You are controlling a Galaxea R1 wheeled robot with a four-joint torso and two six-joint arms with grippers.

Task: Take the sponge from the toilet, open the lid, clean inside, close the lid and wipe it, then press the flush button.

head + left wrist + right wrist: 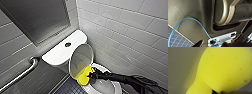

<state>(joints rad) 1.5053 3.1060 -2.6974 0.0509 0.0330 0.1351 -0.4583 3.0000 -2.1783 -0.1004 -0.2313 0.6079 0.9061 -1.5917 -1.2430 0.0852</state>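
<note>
The white toilet (58,53) stands in the corner, with its oval lid (81,58) raised against the tank. The round dark flush button (68,44) sits in the middle of the flat tank cover. My right gripper (93,75) reaches in from the right and is shut on the yellow sponge (84,76). It holds the sponge over the bowl's rim (106,87), against the lower part of the raised lid. In the right wrist view the sponge (224,69) looms large against a pale surface. My left gripper (213,45) is open with nothing in it, close to the robot's own dark body.
White tiled walls (125,30) close in behind and to the right of the toilet. A metal grab bar (20,75) runs along the left wall under a dark framed panel (37,17). The floor (66,88) has dark tiles. A blue cable (193,20) loops across the robot's body.
</note>
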